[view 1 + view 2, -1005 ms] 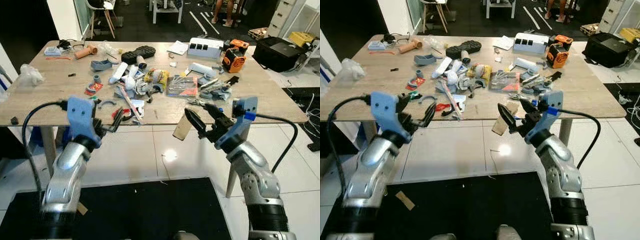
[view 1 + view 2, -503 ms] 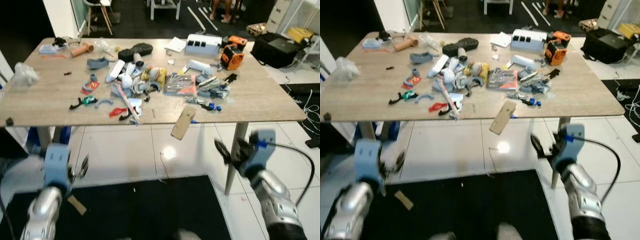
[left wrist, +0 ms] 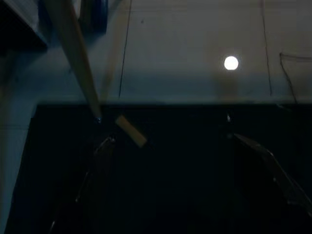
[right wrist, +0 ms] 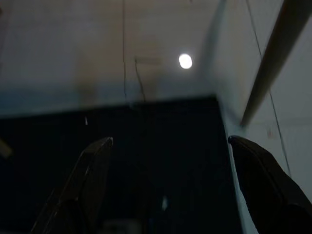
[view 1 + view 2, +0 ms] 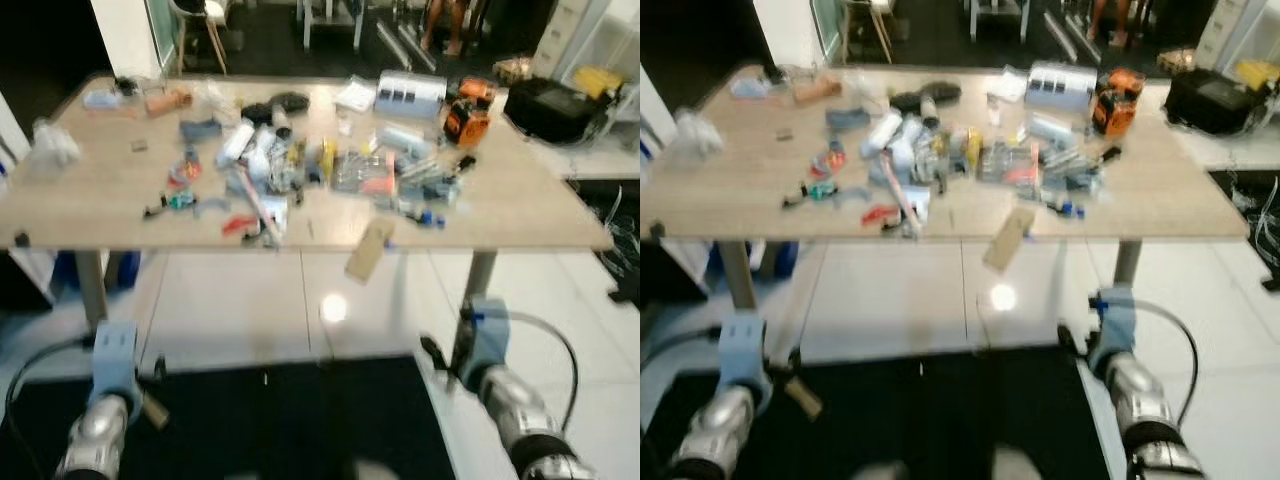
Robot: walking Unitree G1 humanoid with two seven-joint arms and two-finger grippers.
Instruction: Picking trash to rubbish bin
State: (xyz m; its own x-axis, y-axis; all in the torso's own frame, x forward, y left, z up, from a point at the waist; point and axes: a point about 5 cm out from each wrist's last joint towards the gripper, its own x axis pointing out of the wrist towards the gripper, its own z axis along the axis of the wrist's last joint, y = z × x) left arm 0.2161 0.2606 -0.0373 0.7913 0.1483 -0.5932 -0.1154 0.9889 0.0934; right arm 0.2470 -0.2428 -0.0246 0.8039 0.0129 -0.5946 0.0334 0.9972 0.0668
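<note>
The wooden table point(image 5: 560, 225) carries a wide scatter of trash and small parts point(image 5: 290, 165). A tan cardboard piece point(image 5: 368, 250) hangs over its front edge. Both arms are lowered well below the table top, over the black mat point(image 5: 300, 420). My left gripper point(image 3: 173, 138) is open with nothing between its fingers, and a small tan strip point(image 3: 130, 130) lies on the mat just beyond it. My right gripper point(image 4: 170, 140) is also open and empty above the mat's edge. In the blurred eye views the left gripper point(image 5: 157, 370) and right gripper point(image 5: 432, 352) sit low.
An orange tool point(image 5: 466, 118) and a white box point(image 5: 410, 92) stand at the table's far right. A black case point(image 5: 555, 105) lies on the floor to the right. Table legs point(image 5: 92, 290) point(image 5: 478, 285) stand on white tiles.
Both arms have dropped from table height to low over the mat. The right gripper has left the cardboard piece at the table edge. The picture has shifted and blurred.
</note>
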